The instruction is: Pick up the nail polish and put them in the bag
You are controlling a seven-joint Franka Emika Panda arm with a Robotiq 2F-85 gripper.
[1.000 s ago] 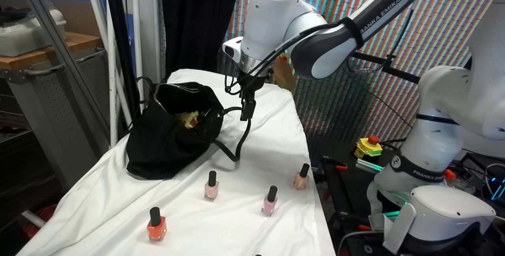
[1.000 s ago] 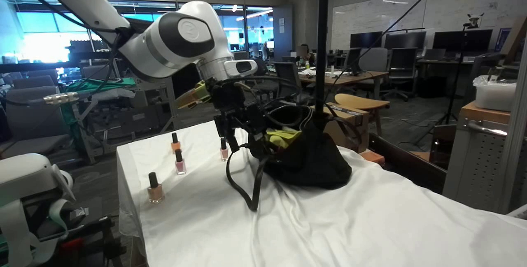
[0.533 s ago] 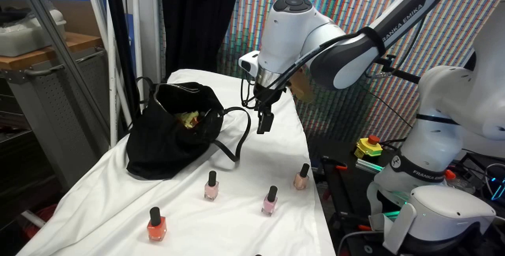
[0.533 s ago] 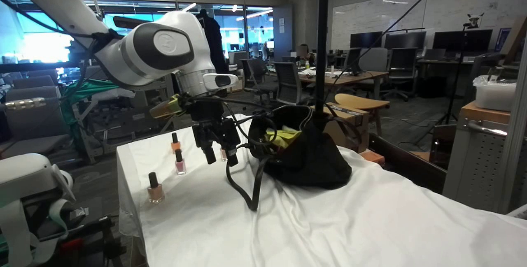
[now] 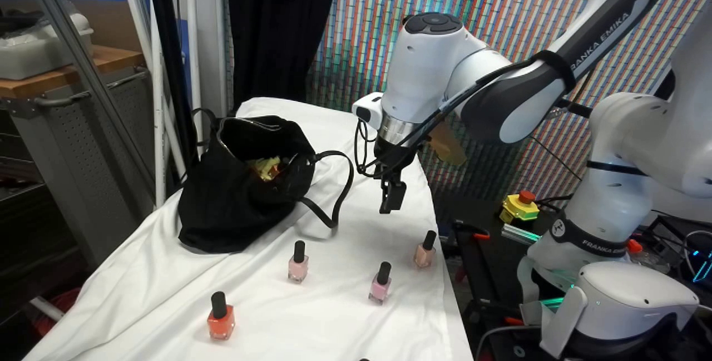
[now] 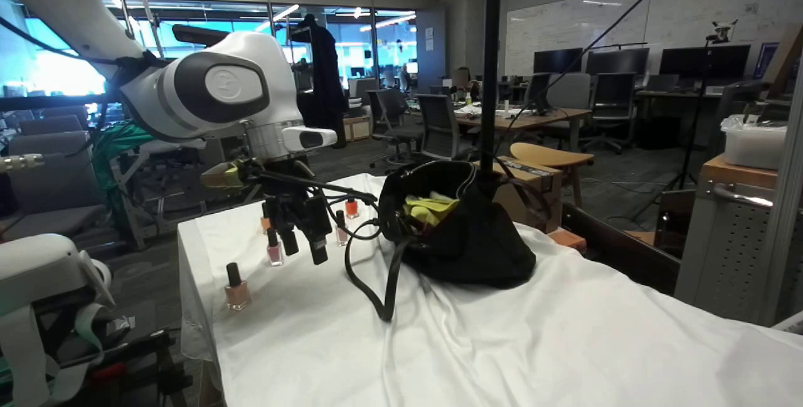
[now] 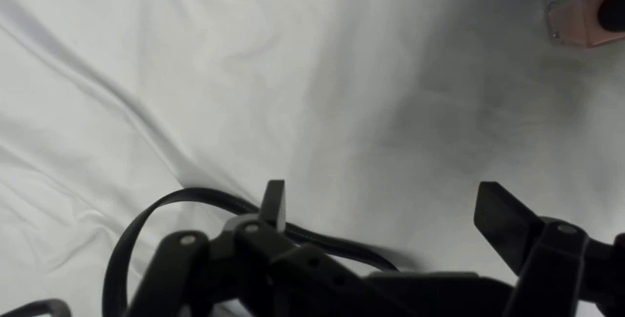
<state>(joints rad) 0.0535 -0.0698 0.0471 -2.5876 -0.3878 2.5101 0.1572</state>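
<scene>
White cloth (image 5: pixel 311 322) under wide-apart fingers (image 7: pixel 508 224), nail polish (image 5: pixel 298 269) and black bag (image 5: pixel 233 205), "RANKA EMIKA" along the arm (image 5: pixel 500 108).

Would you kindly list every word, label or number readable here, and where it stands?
"RANKA EMIKA": dark arm link, starting beside a strap.
"FRANKA E": black base band; its end unclear.
Too small or faint: whiteboard, posted sheet.
Nail polish bottles: none legible.

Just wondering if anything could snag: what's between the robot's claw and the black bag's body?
In an exterior view, a loop handle of the bag juts toward the open gripper, with white cloth showing between handle and gripper.
</scene>
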